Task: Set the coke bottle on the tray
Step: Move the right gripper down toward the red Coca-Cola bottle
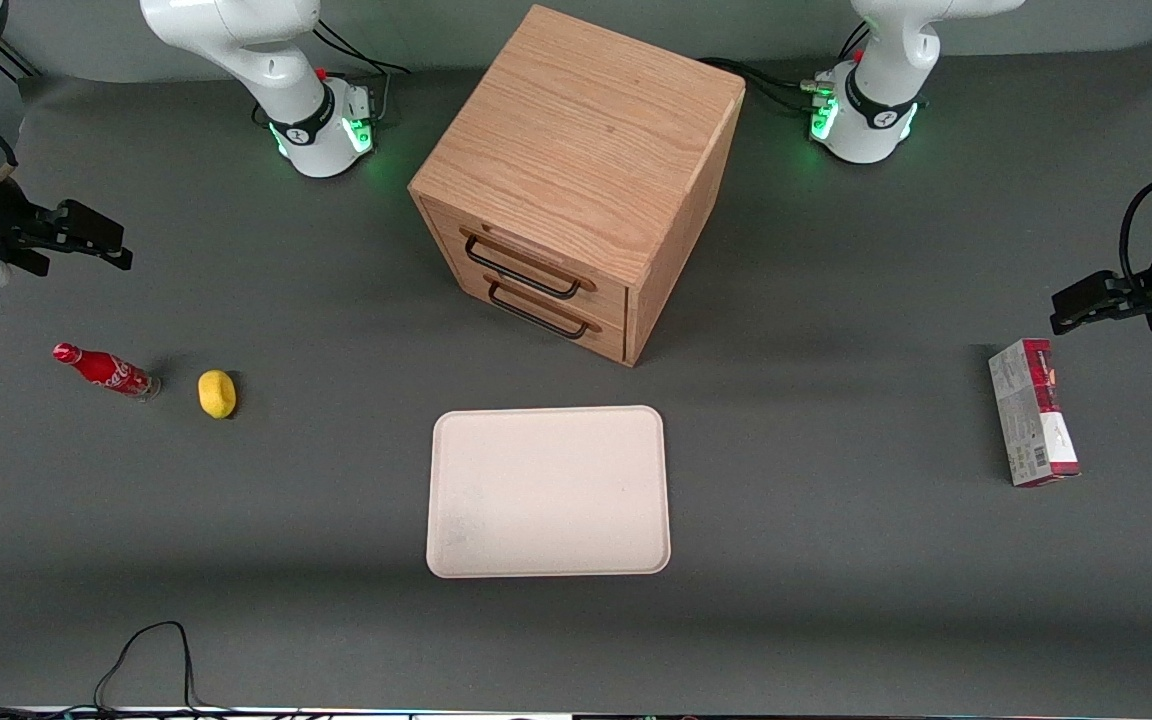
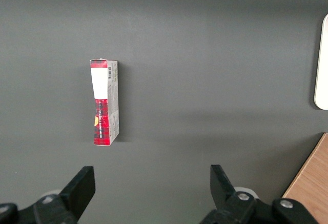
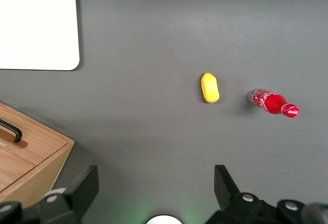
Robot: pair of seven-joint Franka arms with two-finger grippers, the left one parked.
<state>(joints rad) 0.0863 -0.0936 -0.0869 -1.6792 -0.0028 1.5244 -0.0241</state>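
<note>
1. Coke bottle (image 1: 104, 370), front view: it lies on its side on the dark table (image 1: 836, 600) close to the working arm's end edge, well apart from the tray (image 1: 548, 492), which lies near the middle of the table toward the front edge. A yellow object (image 1: 217, 393) sits just beside the bottle, between it and the tray. The gripper (image 1: 114, 247) hangs above that same end of the table, farther from the front camera than the bottle, fingers spread and holding nothing. The wooden drawer cabinet (image 1: 581, 180) stands in the middle toward the robots' edge, and a red-and-grey carton box (image 1: 1032, 412) lies at the parked arm's end.

2. Left wrist view: only the carton box (image 2: 105, 102), a sliver of the tray (image 2: 322, 65) and a cabinet corner (image 2: 310, 183) show; the bottle does not.

3. Right wrist view: the gripper (image 3: 156, 183) is wide open and empty. The coke bottle (image 3: 273, 103) is off to one side of the gap between the fingers, not centred, base toward the yellow object (image 3: 210, 87) and cap away. The tray (image 3: 38, 24) is well apart. Judging from this, the arm must travel sideways and down, fingers set across the bottle's long axis.
</note>
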